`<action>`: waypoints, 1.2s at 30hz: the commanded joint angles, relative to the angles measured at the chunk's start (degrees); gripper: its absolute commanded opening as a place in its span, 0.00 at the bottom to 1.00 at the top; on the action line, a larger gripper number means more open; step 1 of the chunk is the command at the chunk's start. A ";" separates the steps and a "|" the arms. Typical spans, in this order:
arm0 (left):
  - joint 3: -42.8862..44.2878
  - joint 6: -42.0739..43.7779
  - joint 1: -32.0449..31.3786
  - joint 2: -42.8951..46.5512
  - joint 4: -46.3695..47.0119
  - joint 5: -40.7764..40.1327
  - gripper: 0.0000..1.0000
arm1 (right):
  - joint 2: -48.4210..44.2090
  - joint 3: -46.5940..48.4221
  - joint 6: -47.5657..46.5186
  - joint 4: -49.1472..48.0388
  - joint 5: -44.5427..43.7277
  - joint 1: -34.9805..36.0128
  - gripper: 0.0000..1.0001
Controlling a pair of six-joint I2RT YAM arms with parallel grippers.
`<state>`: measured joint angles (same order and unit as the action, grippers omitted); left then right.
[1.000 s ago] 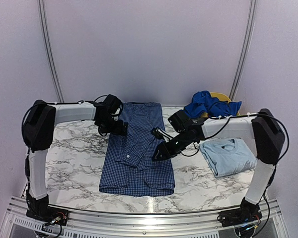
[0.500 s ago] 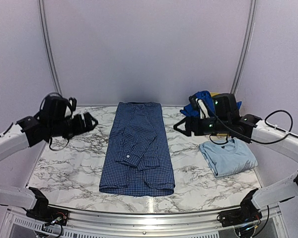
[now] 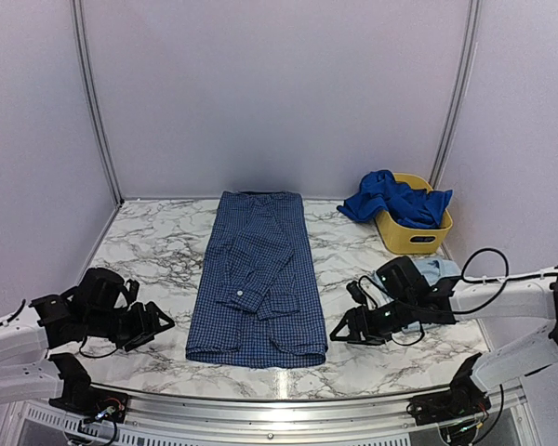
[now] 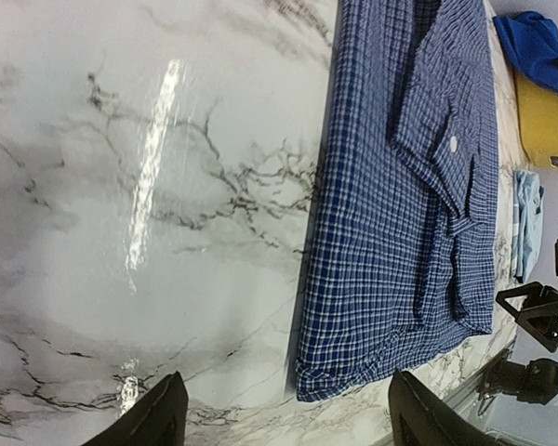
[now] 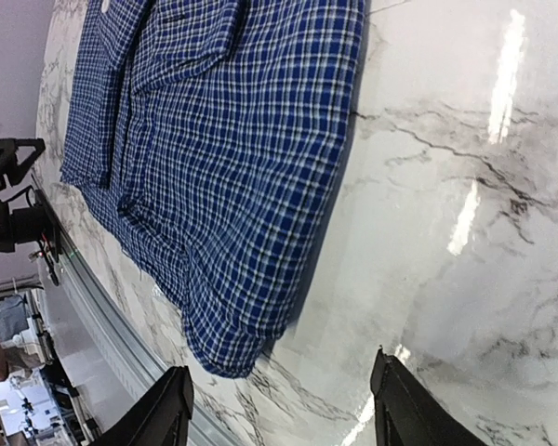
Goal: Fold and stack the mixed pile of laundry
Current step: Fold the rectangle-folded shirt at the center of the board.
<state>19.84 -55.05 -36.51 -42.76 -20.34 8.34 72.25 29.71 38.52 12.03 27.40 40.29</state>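
**A:** How does the checked shirt look?

**B:** It lies flat in the middle of the marble surface. It is a navy-and-white small check, folded into a long narrow panel with the collar end far and the hem near. One sleeve is laid aslant across the front, and its cuff shows a white button. The near hem bulges a little at the corners.

**A:** And the rest of the laundry?

**B:** The pale blue T-shirt sits at the right, partly hidden behind the right arm. The royal-blue piece is crumpled over the rim of the yellow basket at the far right.

**A:** The end effectors?

**B:** The left end effector is low over the surface, left of the hem. Its fingers are spread wide with nothing between them. The right end effector is low on the opposite side, near the hem's right corner, also parted and empty. Neither touches the cloth.

**A:** What differs from earlier?

**B:** A second ago both end effectors were over the shirt's middle. Half a second ago the arms were raised and drawn outward, the left off to the side and the right up by the basket. Now both are down toward the near edge, flanking the hem. The shirt keeps the same shape and place. The T-shirt was in plain sight before and is now mostly covered by the right arm.
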 commanded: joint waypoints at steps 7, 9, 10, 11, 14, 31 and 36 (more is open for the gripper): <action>-4.93 -7.50 -8.22 -12.08 16.62 2.78 0.68 | 9.28 0.20 3.80 -13.18 5.06 0.50 0.55; -4.51 -7.79 -9.73 -16.27 19.57 2.53 0.65 | 10.29 -0.52 4.32 -14.67 5.43 0.85 0.52; -4.20 -7.75 -10.22 -17.95 21.27 2.40 0.64 | 10.69 -0.95 4.75 -15.59 5.68 0.95 0.50; -3.99 -7.83 -10.64 -19.49 23.07 2.50 0.62 | 11.17 -1.23 5.20 -16.41 5.84 1.16 0.48; -3.29 -7.87 -11.22 -23.16 26.47 3.02 0.54 | 12.99 -1.58 6.04 -18.69 6.42 1.99 0.43; -2.34 -13.84 -22.99 -19.46 26.86 -0.03 0.00 | 8.30 -0.51 9.51 -17.65 5.65 9.52 0.00; -0.86 -16.38 -27.20 -11.04 19.05 -1.94 0.00 | 0.54 -1.36 13.81 -15.66 3.62 13.41 0.00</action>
<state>17.02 -69.28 -61.84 -59.18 5.87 8.56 77.91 28.25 48.51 -5.74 32.53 51.42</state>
